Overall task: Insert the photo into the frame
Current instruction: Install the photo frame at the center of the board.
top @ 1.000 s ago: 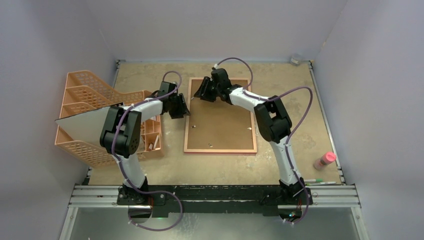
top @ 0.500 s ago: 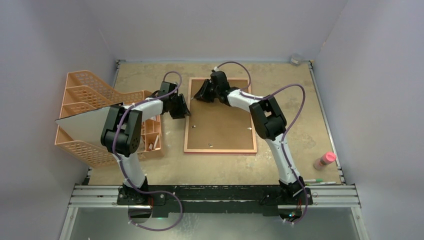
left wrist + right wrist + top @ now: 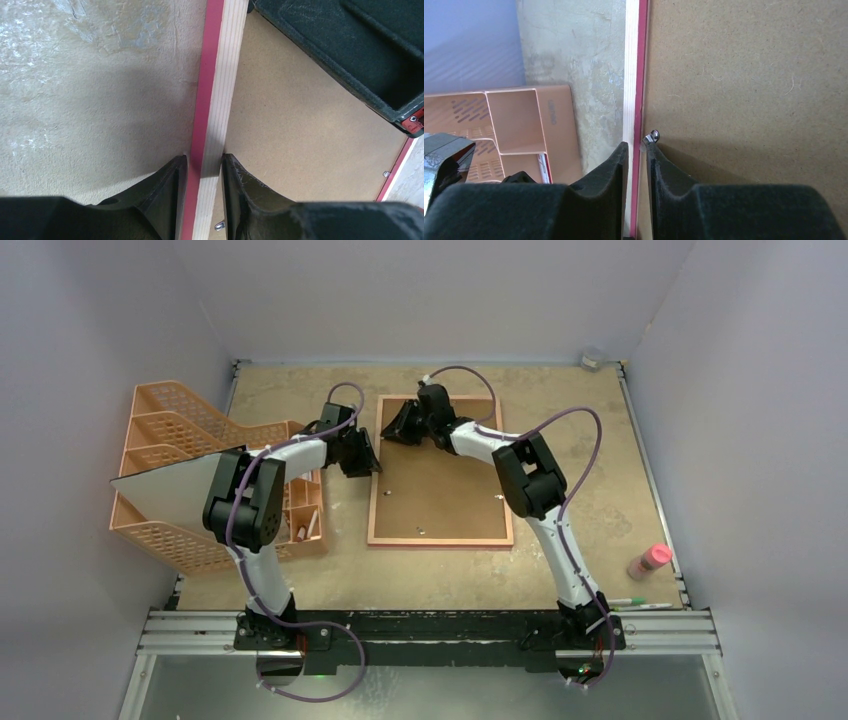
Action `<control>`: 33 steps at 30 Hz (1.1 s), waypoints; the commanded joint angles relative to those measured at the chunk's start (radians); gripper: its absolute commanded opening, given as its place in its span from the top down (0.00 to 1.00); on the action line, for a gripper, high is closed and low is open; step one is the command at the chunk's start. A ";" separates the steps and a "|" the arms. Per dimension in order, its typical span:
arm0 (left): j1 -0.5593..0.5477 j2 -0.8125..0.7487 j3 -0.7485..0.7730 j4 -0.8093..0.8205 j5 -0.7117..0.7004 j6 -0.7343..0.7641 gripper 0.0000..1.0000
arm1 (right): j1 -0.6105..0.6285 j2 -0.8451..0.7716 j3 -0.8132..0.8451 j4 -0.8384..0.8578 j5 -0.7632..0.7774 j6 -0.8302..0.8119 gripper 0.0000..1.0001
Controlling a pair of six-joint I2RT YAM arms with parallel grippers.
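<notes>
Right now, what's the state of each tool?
Left tool: closed on the frame, gripping its left rail.
Right tool: closed on the frame too, same rail, nearer the far corner.

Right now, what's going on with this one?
The frame lies back-up on the table, with the brown backing board seated in it. Both arms work its left edge. The left gripper straddles the rail, and the right gripper pinches it nearer the far corner. A pale sheet, likely the photo, rests on the orange organiser.

Both wrist views cut the frame [image 3: 220,75] off.
</notes>
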 commanded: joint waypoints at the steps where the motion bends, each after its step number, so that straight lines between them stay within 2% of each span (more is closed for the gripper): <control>1: -0.001 0.054 -0.024 -0.092 -0.043 0.007 0.66 | 0.015 0.037 0.028 -0.028 0.002 0.014 0.78; 10: -0.001 0.050 -0.027 -0.083 -0.029 0.006 0.66 | 0.014 0.052 0.036 -0.030 0.024 0.035 0.77; 17: -0.002 0.047 -0.035 -0.061 -0.004 -0.001 0.69 | 0.016 -0.051 -0.073 -0.011 0.034 0.079 0.71; 19: -0.002 0.050 -0.038 -0.054 0.003 -0.005 0.70 | 0.017 -0.057 -0.070 -0.004 0.021 0.080 0.73; 24: -0.003 0.053 -0.038 -0.055 0.009 -0.004 0.72 | 0.016 -0.023 -0.042 0.011 -0.012 0.098 0.85; 33: -0.003 0.058 -0.046 -0.047 0.026 -0.009 0.73 | 0.016 0.030 -0.014 0.002 0.030 0.104 0.85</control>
